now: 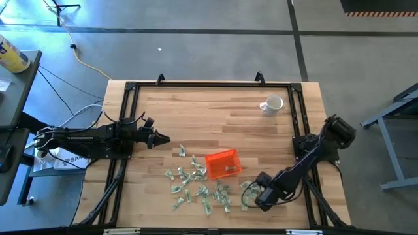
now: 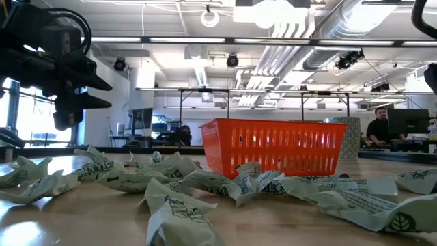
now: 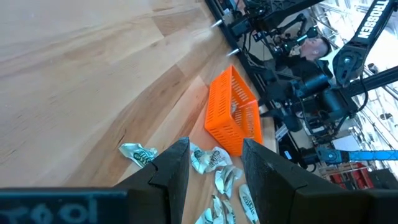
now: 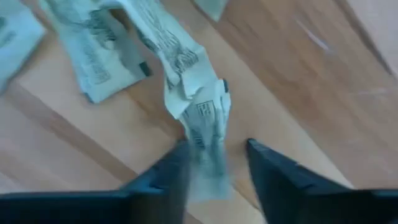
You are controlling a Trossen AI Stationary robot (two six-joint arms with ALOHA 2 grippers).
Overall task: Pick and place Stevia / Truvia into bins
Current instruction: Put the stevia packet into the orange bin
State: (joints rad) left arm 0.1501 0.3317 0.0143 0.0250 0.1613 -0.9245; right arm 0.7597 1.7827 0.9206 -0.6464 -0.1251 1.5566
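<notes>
Many crumpled pale green and white Stevia sachets point(image 1: 196, 186) lie flat on the wooden table, near its near edge, and fill the foreground of the low view point(image 2: 205, 184). The orange tray point(image 1: 223, 163) stands among them with a sachet point(image 1: 230, 169) inside. My right gripper point(image 4: 217, 168) is open and low over the table, right of the tray point(image 1: 253, 196). Its fingers stand on either side of one crumpled sachet point(image 4: 202, 118). My left gripper point(image 3: 214, 168) is open and hovers left of the pile point(image 1: 160, 138), touching nothing. My right gripper comes at the crumpled sachet from above, pointing nearly straight down. The sachet's near end point(image 4: 208, 158) lies on the table between the open fingers, close to one finger point(image 4: 165, 177). I cannot tell whether that finger touches it.
A white mug point(image 1: 272, 104) stands near the table's far right corner. A black frame point(image 1: 215, 83) runs around the table. Bare wood lies between the pile and the far edge. People sit at desks in the room behind point(image 2: 379, 126).
</notes>
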